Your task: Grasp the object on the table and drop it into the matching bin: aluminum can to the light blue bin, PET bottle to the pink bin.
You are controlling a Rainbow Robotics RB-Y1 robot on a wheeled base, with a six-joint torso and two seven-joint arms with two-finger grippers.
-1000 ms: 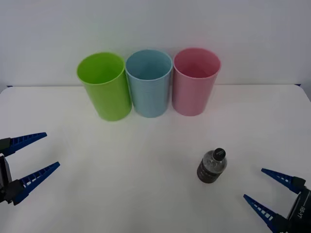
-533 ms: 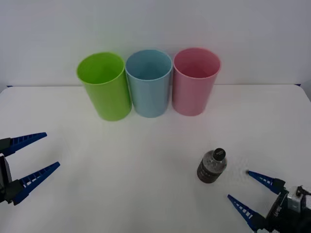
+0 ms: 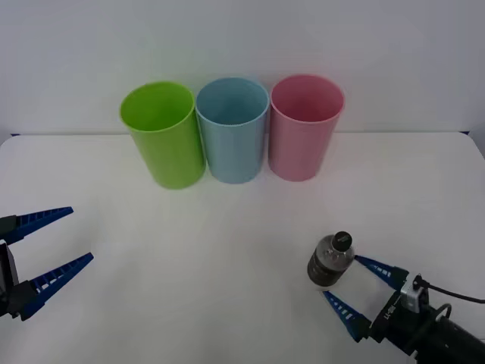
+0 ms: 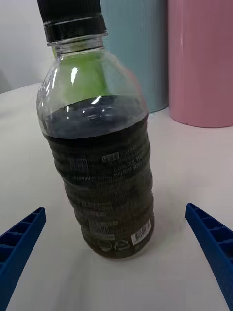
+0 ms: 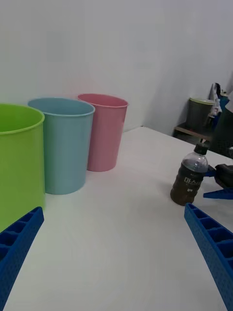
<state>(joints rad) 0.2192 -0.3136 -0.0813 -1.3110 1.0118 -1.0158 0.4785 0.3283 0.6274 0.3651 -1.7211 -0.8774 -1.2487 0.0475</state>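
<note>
Blue ribbed fingers of the right gripper [image 3: 355,287] are spreading wide on either side of the PET bottle [image 3: 330,260], flanking it without touching, with nothing held between them. Taking the pink bin [image 3: 304,126] as landmark, the bottle is standing upright on the white tabletop [image 3: 227,243] well in front of it and slightly to its right, while the light blue bin [image 3: 233,129] is sitting just beside its left and a lime green bin [image 3: 162,133] beyond that. Far to the pink bin's front-left, the left gripper [image 3: 53,251] is hanging open and empty.
</note>
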